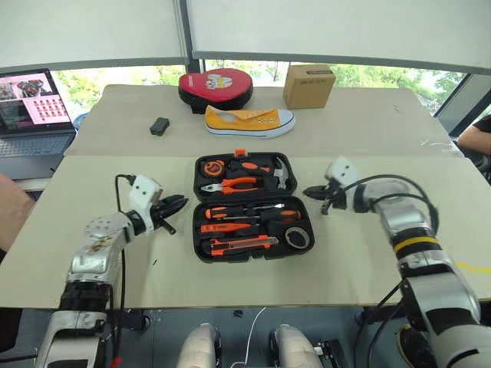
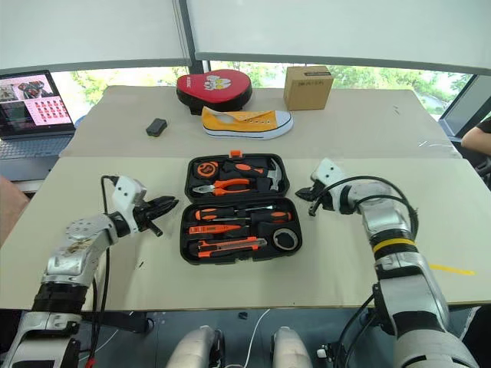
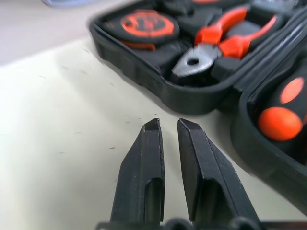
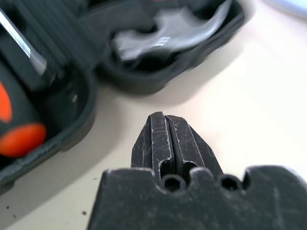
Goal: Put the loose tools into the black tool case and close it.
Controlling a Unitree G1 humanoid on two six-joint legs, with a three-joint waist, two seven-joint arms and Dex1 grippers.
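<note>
You face the open black plastic clamshell tool case (image 1: 253, 208), tools seated, between an empty left gripper (image 1: 178, 205), narrowly parted, and a pinched-together right gripper (image 1: 313, 192). Lifting one side only risks twisting the lid and spilling tools.

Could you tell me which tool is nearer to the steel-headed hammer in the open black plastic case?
Right. The right tool, shut, sits just beside the hammer at the case's right edge; the left tool is off its opposite side.
</note>
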